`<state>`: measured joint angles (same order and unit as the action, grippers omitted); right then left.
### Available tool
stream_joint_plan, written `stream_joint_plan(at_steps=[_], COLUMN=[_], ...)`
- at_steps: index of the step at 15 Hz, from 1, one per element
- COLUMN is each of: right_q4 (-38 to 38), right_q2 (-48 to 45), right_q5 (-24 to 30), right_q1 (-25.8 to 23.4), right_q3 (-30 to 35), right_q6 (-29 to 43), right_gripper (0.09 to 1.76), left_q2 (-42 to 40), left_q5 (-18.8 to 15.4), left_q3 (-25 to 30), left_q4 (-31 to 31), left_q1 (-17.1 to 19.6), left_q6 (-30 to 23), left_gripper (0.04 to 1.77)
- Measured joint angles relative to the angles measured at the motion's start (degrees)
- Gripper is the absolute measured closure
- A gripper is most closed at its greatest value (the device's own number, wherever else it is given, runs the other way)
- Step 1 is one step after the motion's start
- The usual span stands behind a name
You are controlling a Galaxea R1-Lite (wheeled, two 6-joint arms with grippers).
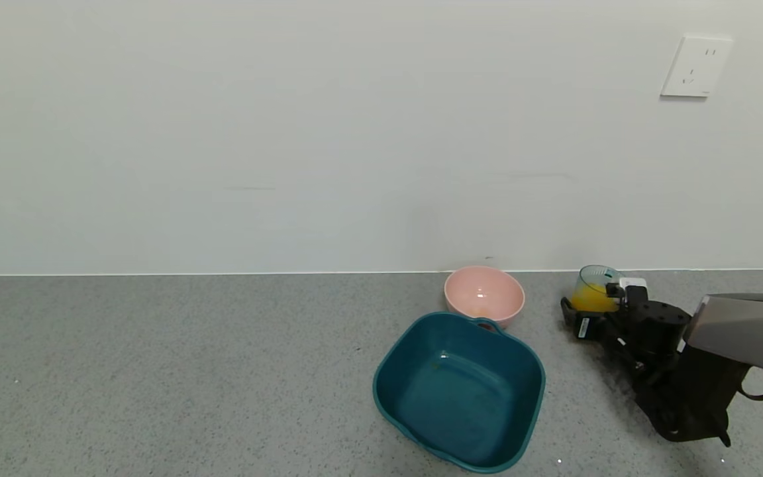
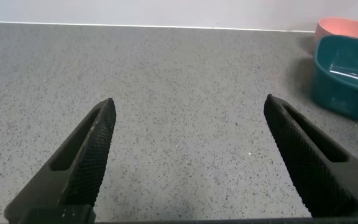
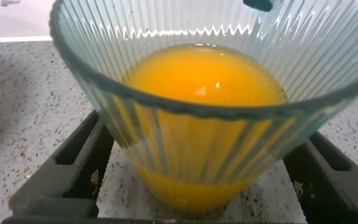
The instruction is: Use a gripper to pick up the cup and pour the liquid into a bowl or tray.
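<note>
The right hand (image 1: 587,317) is straddling the cup (image 3: 207,118) on the desk (image 1: 156,371), fingers wide beside it, readying a grasp; the tub (image 1: 461,391) is waiting to its left.

The left hand (image 2: 188,162) is idling wide open.

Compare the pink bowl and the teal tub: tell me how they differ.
Shape: the pink bowl is round; the teal tub is square with rounded corners and small rim handles.
Size: the pink bowl is clearly smaller than the teal tub.
Position: the pink bowl sits near the wall; the teal tub lies in front of it, closer to the robot.
Shared: both stand upright and open on the grey counter, with at most a trace of liquid inside.
</note>
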<state>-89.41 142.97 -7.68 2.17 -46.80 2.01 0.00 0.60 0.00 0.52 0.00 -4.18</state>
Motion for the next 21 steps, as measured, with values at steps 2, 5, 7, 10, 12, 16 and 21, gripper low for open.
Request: stream_joint_plan(at_steps=[2,5,7,10,12,16,21], right_q4=[0.0,0.0,0.2,0.3,0.3,0.4,0.7], right_q2=[0.1,0.2,0.5,1.0,1.4,1.7,1.7], right_q5=[0.0,0.1,0.1,0.1,0.1,0.1,0.1], right_q1=[0.0,0.0,0.0,-0.2,-0.2,-0.3,-0.3], right_q3=[-0.4,-0.9,-1.6,-2.5,-2.9,-3.3,-3.7], right_q6=[0.0,0.0,0.0,-0.1,-0.1,-0.1,-0.1], right_gripper=[0.14,0.14,0.14,0.14,0.14,0.14,0.46], left_q2=[0.0,0.0,0.0,0.0,0.0,0.0,0.0], left_q5=[0.0,0.0,0.0,0.0,0.0,0.0,0.0], left_q3=[0.0,0.0,0.0,0.0,0.0,0.0,0.0], left_q4=[0.0,0.0,0.0,0.0,0.0,0.0,0.0], left_q1=[0.0,0.0,0.0,0.0,0.0,0.0,0.0], left_q6=[0.0,0.0,0.0,0.0,0.0,0.0,0.0], left_gripper=[0.09,0.09,0.09,0.09,0.09,0.09,0.09])
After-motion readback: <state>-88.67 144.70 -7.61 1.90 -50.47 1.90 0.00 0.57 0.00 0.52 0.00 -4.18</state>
